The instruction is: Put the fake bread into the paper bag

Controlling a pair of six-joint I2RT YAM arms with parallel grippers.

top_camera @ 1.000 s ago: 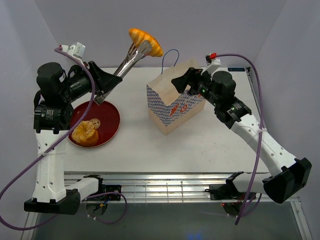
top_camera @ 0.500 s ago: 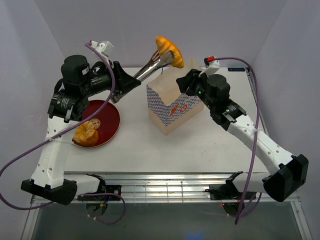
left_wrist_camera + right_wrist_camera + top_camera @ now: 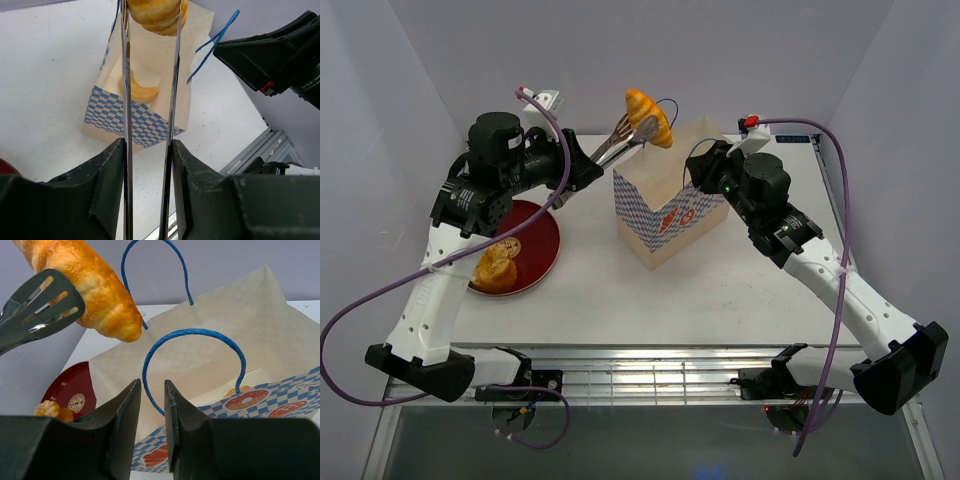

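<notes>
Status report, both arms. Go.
Left tool shut on tongs, croissant aloft near paper bag mouth, not in yet. Right tool straddling near handle loop, grip unconfirmed. One bread piece inside; mouth unblocked.

Golden croissant (image 3: 648, 104) above open paper bag (image 3: 665, 215)

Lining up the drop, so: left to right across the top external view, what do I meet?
From the left: red plate → left gripper → tongs → croissant at their tip → right gripper. The paper bag overlaps the last two in width, so it is left out.
</notes>
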